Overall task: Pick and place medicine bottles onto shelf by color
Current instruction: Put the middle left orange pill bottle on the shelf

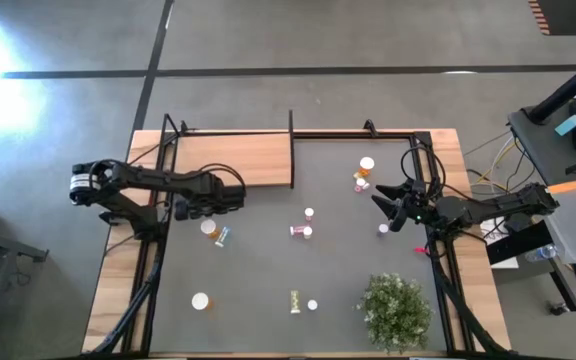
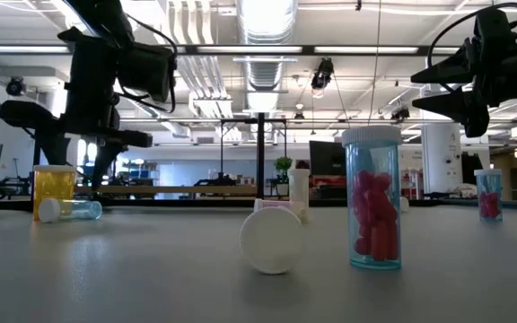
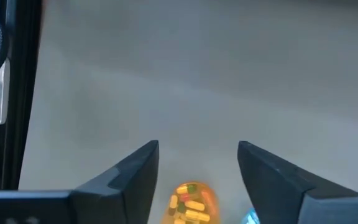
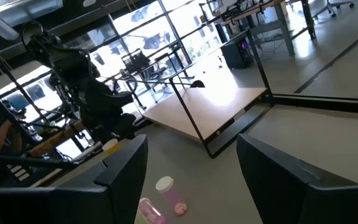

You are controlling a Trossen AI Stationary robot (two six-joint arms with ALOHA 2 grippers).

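Left wrist view alone shows left gripper (image 3: 197, 163) jaws spread, empty, above orange bottle (image 3: 192, 202). High view: that bottle (image 1: 209, 228) left of centre, below shelf (image 1: 233, 160). Right gripper (image 1: 386, 207) spread, empty, right side, arm raised.

The left end effector (image 3: 197, 163) hangs over the grey surface (image 3: 197, 74), its 2 dark fingers (image 3: 129, 174) spread apart. Between them, lower down, stands an orange bottle (image 3: 192, 202) of mixed pills, with something blue (image 3: 251, 217) just beside it.
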